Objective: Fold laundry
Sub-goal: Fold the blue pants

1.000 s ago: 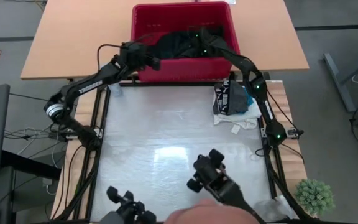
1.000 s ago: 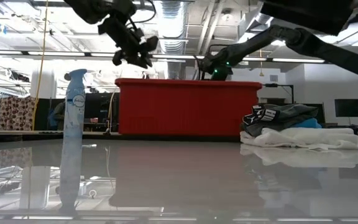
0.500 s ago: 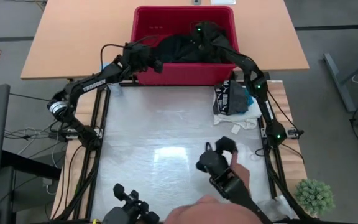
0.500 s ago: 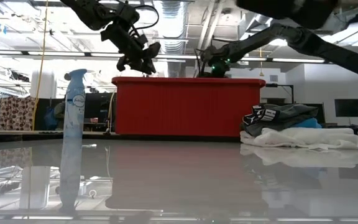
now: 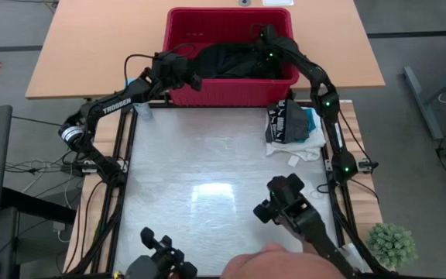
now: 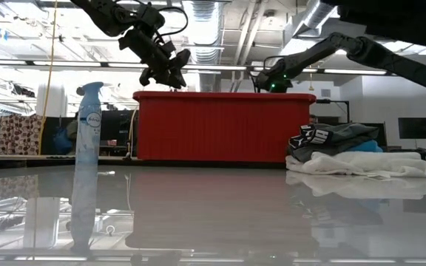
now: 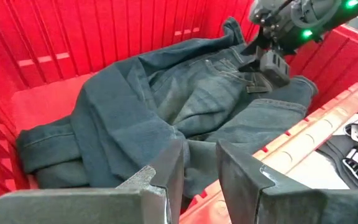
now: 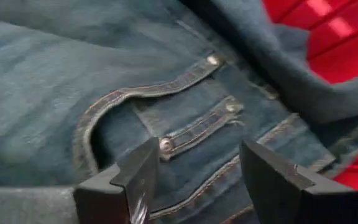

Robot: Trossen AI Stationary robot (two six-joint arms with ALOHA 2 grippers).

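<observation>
We see a red basket [image 5: 186, 23] at the far edge of the shiny white worktop [image 5: 207, 178], resting on a wooden table [image 5: 91, 46] behind it. At table level, 1 blue and white spray bottle [image 6: 86, 159] stands upright to the left of the basket and well apart from it. A small green potted plant [image 5: 392, 243] sits near the worktop's right corner. Patterned cloths [image 6: 9, 133] hang in the room behind.

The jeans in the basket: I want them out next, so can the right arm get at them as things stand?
Probably yes. The right gripper hangs just above the jeans inside the red basket, fingers apart, nothing between them and the denim.
</observation>
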